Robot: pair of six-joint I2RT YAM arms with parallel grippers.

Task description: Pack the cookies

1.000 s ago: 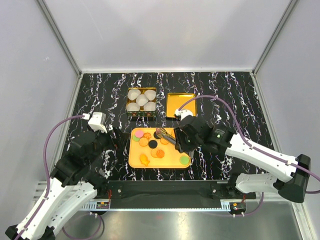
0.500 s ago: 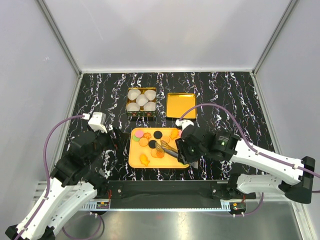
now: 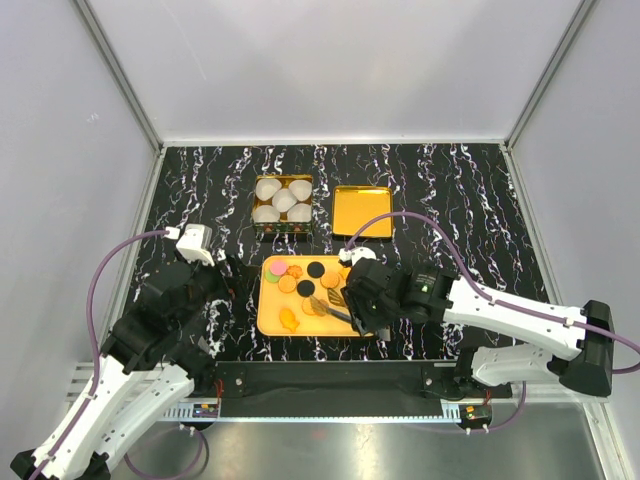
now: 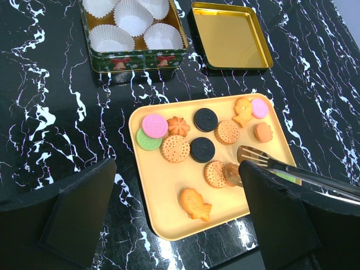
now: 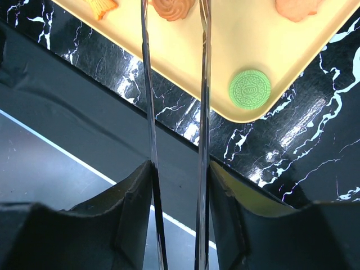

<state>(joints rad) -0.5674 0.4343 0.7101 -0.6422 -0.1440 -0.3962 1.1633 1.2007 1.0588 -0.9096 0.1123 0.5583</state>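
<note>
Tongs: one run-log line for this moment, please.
right claw: shut on tongs | tips: at swirl cookie on tray | left claw: open, empty | paper cups: empty

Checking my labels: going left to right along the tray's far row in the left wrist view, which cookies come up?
Large pink cookie → orange swirl cookie → black cookie → round tan biscuit → orange cookie → small pink cookie.

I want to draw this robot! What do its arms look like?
The left arm and right arm are chunky tubes with white shells and black joints. A thin purple cable loops along each. The left tool has two flat, black, wedge-shaped fingers; the right tool is black too.
</note>
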